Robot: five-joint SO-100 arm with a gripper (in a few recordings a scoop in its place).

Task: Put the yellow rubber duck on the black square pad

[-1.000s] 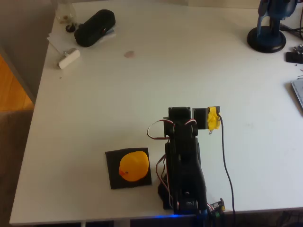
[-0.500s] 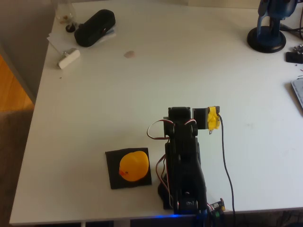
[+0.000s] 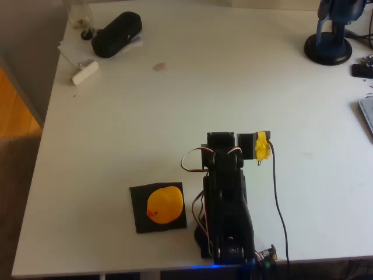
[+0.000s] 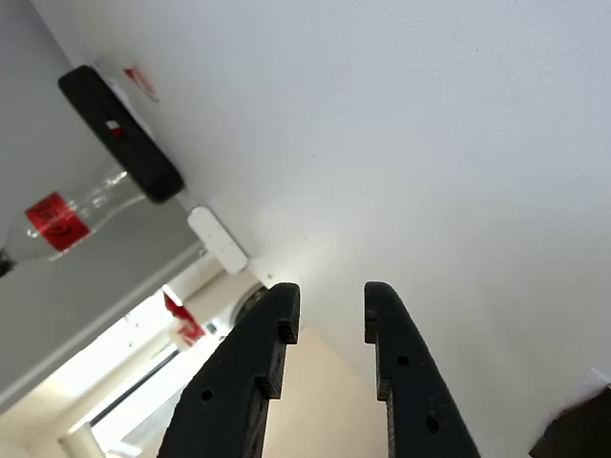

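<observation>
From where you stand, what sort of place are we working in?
Probably a home or office desk: a white table over wooden flooring, with a black case, a bottle, and a blue stand at its edges.

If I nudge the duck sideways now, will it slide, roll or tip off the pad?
The yellow rubber duck looks rounded, so it would probably rock or roll rather than slide. It sits toward the right of the black square pad, which looks thin, so the pad might shift with it.

No visible change (arm [image 3: 226, 201] motionless, yellow rubber duck [image 3: 165, 205] unmoved).
</observation>
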